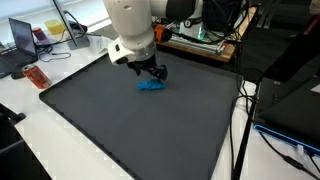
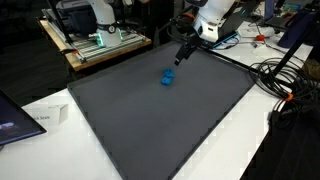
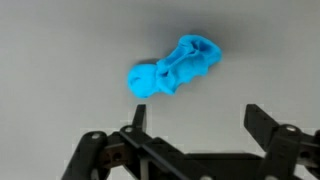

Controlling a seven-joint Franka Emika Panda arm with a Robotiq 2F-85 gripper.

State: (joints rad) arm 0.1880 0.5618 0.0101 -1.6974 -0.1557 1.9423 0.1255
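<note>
looking soft and light, the crumpled blue cloth [image 3: 175,68] lies on the dark desk [image 1: 120,130] and should squash easily. its thick middle fold seems the best place to pinch. the end effector [image 3: 197,125] hangs just above with fingers spread wide and empty, the cloth at 12 o'clock in the wrist view. the arm [image 1: 130,25] reaches down steeply.
</note>
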